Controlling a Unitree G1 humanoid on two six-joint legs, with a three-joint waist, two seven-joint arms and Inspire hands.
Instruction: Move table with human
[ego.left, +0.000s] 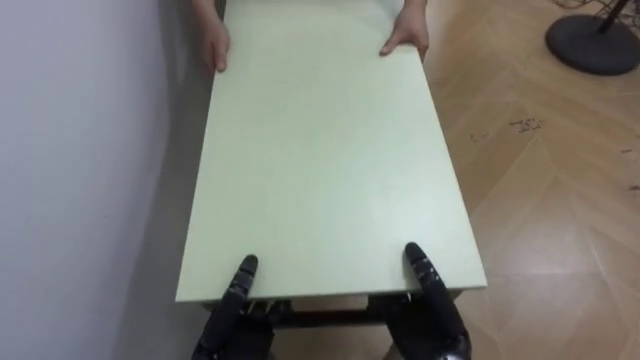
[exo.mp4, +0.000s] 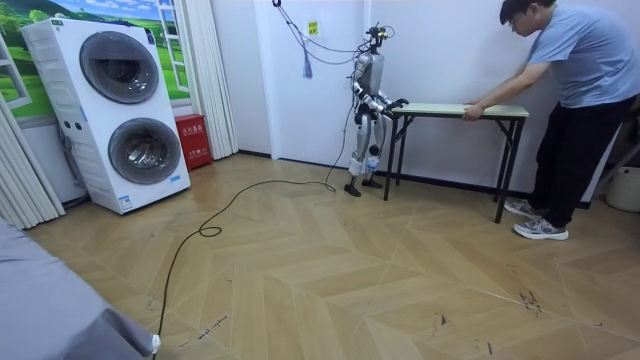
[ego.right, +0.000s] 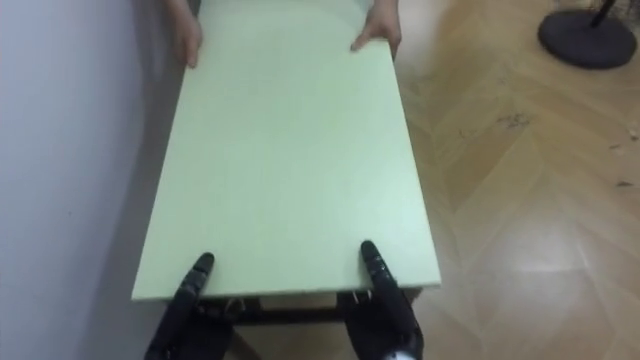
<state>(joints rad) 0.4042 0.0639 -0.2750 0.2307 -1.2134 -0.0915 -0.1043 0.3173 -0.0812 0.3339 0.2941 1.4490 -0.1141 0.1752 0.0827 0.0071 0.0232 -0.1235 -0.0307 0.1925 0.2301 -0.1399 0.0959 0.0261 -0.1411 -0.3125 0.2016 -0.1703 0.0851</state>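
Note:
A long table with a pale green top (ego.left: 320, 150) stretches away from me along the wall. My left hand (ego.left: 228, 318) and right hand (ego.left: 432, 310) clasp its near edge, each with a thumb lying on top and the palm below the edge. At the far end a person's hands (ego.left: 405, 38) hold the two corners. In the room view I stand at the left end of the table (exo.mp4: 450, 109), and the person (exo.mp4: 575, 100) leans over its right end.
A white wall (ego.left: 80, 150) runs close along the table's left side. Wooden floor (ego.left: 540, 200) lies open to the right, with a round dark stand base (ego.left: 595, 40) at the far right. A stacked washer and dryer (exo.mp4: 120, 110) stands across the room.

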